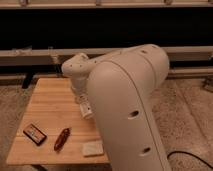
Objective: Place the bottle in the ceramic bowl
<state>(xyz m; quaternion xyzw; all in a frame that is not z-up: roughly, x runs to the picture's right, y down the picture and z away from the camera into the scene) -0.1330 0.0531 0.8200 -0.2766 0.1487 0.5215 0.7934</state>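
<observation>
Mostly hidden by the arm, the gripper hangs low over the desk; I cannot tell whether it is wide, narrow or holding anything. No bottle shows clearly; one is likely light, rigid and slick, best grasped mid-body.

1. The arm is clad in smooth, glossy cream-white shells, rounded like thick tubes.
2. Small dark round holes are set along the side of the big near link.
3. A domed joint cap is seen at the far end.
4. The gripper is seen just below that cap, left of the big link; it is pale, with small dark marks.
</observation>
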